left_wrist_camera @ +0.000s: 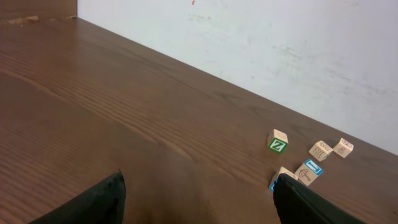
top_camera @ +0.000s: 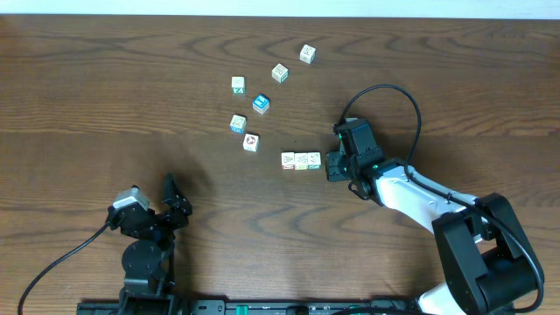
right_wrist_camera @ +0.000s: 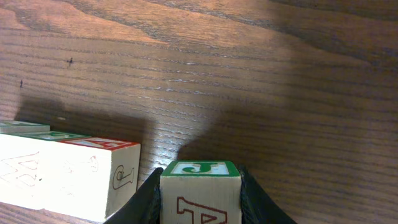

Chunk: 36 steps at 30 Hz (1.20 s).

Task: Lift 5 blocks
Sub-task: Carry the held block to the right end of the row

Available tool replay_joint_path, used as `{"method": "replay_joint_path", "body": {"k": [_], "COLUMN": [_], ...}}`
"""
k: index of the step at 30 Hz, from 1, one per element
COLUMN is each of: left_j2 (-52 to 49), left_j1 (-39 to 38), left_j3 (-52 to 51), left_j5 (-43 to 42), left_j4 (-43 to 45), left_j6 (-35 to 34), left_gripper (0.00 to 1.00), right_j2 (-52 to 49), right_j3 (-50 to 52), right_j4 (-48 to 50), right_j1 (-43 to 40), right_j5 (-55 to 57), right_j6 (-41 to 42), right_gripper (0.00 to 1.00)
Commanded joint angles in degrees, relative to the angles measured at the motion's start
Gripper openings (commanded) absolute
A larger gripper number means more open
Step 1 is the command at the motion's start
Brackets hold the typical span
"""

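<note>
My right gripper (right_wrist_camera: 200,180) is shut on a cream block (right_wrist_camera: 200,196) with a green J on top and a red letter on its near face. Overhead, this gripper (top_camera: 333,163) sits at the right end of a row of three cream blocks (top_camera: 301,160) and hides the held one. More picture blocks lie scattered up the table: a red-ring block (top_camera: 251,142), a green-faced one (top_camera: 238,84), and four others (top_camera: 279,73) (top_camera: 307,54). My left gripper (top_camera: 171,194) stands open over bare wood at the front left, its jaws (left_wrist_camera: 199,202) wide apart with nothing between them.
A blue-topped cube (top_camera: 261,103) and a teal-edged cube (top_camera: 238,123) lie among the scattered blocks. The row of blocks (right_wrist_camera: 68,174) stands just left of the held one. A white wall (left_wrist_camera: 261,43) runs behind the table's far edge.
</note>
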<state>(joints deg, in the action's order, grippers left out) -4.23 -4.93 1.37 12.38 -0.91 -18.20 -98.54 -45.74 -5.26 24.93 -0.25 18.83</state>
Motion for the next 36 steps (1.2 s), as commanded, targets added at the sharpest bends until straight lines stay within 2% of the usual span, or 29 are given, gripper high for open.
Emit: {"method": "replay_joint_path", "body": {"k": [1, 18, 27, 28, 29, 32, 34, 36], "left_j2": [-0.13, -0.13, -0.13, -0.13, -0.13, -0.13, -0.13, -0.13], "left_j1": [0.26, 0.26, 0.26, 0.26, 0.26, 0.26, 0.26, 0.26], "left_j3": [-1.14, -1.14, -1.14, -1.14, -1.14, -1.14, -1.14, -1.14], "left_j5": [1.16, 1.16, 1.16, 1.16, 1.16, 1.16, 1.16, 1.16], "left_j4": [-1.88, -1.88, -1.88, -1.88, -1.88, -1.88, -1.88, -1.88], "left_j6": [-0.07, -0.07, -0.07, -0.07, -0.07, -0.07, -0.07, -0.07], "left_gripper": [0.76, 0.77, 0.76, 0.76, 0.76, 0.77, 0.76, 0.77], "right_j2": [-0.48, -0.48, -0.48, -0.48, -0.48, -0.48, -0.48, -0.48], "right_j3": [-1.11, -1.73, -8.35, -9.16, -10.01, -11.61, -11.76, -11.74], "right_j4": [0.15, 0.37, -4.63, -5.6, -6.75, -9.97, -11.45, -13.68], "right_j1": [-0.15, -0.15, -0.59, -0.63, -0.74, -1.49, -2.6, -3.93], "right_j5": [-0.26, -0.24, 3.17, 4.31, 5.62, 7.56, 7.72, 7.72], "right_j6": [-0.66, -0.66, -0.68, -0.7, -0.68, -0.63, -0.04, 1.6], "right_gripper": [0.27, 0.46, 0.45, 0.43, 0.37, 0.13, 0.04, 0.01]}}
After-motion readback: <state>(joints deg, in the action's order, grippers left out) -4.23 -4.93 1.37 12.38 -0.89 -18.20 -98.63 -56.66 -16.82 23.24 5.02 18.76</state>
